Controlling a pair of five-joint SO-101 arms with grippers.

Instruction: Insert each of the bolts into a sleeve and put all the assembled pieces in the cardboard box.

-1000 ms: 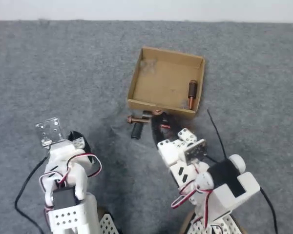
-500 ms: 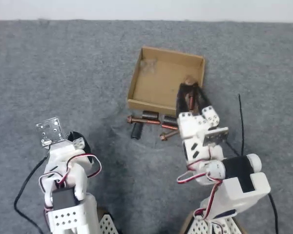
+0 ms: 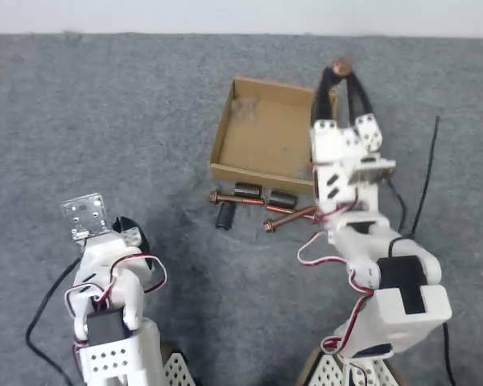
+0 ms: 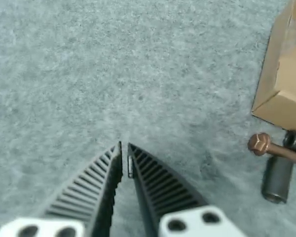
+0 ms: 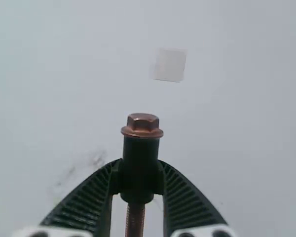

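Note:
My right gripper (image 3: pixel 341 79) is raised over the far right corner of the cardboard box (image 3: pixel 225 137), shut on a black sleeve with a copper bolt through it (image 5: pixel 139 148); the bolt head (image 3: pixel 341 63) points away from me. Loose on the carpet just in front of the box lie a bolt (image 3: pixel 229 198), two more bolts (image 3: pixel 288 215) and three black sleeves (image 3: pixel 247 190), (image 3: pixel 282 197), (image 3: pixel 224 215). My left gripper (image 4: pixel 124 146) is shut and empty over bare carpet, left of the box corner (image 4: pixel 281 89), a bolt head (image 4: pixel 259 143) and a sleeve (image 4: pixel 276 177).
The table is covered in grey carpet (image 3: pixel 105 121), with a pale wall along its far edge. The left arm (image 3: pixel 113 265) stands at the near left. A black cable (image 3: pixel 423 177) runs beside the right arm.
My right gripper swung from the loose pieces in front of the box over the box, shut on an assembled piece, and lifted it toward the far edge. The left arm stayed still.

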